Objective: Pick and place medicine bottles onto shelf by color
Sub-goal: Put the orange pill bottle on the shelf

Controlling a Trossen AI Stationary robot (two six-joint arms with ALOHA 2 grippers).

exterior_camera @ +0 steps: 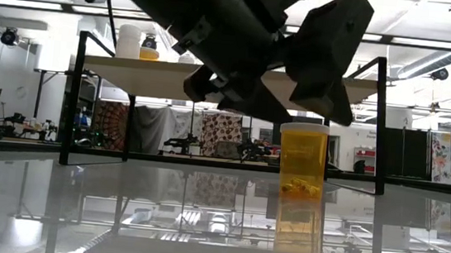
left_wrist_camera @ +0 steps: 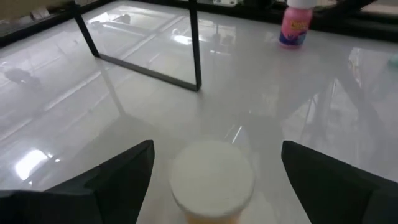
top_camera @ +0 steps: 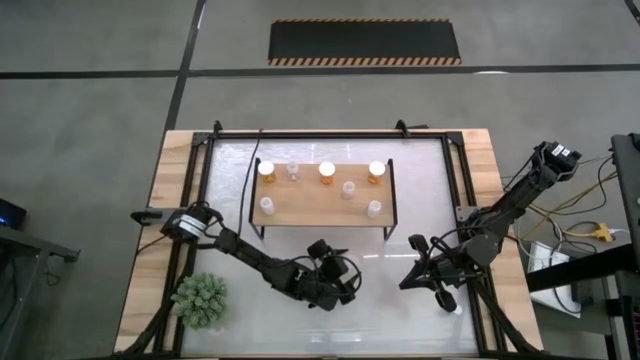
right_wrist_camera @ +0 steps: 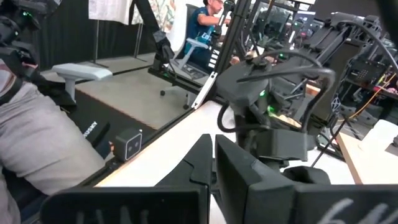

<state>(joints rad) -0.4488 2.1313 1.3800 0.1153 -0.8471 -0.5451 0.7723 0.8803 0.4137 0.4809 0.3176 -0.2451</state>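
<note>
An orange medicine bottle [exterior_camera: 301, 163] with a white cap [left_wrist_camera: 211, 177] stands upright on the glossy table, in front of the shelf. My left gripper [left_wrist_camera: 217, 149] is open just above it, one finger on either side of the cap, apart from it. In the high view this gripper [top_camera: 337, 277] is near the table's middle. The shelf [top_camera: 320, 203] carries several bottles, orange ones [top_camera: 326, 169] along its far edge and pale ones [top_camera: 348, 188] nearer. My right gripper [right_wrist_camera: 213, 163] waits shut at the table's right, holding nothing.
A pink bottle [left_wrist_camera: 295, 25] with a white cap stands on the table farther off. The shelf's black legs [left_wrist_camera: 196, 46] stand close beyond the orange bottle. A green spiky plant [top_camera: 200, 300] sits at the near left corner. A person sits in the room beyond.
</note>
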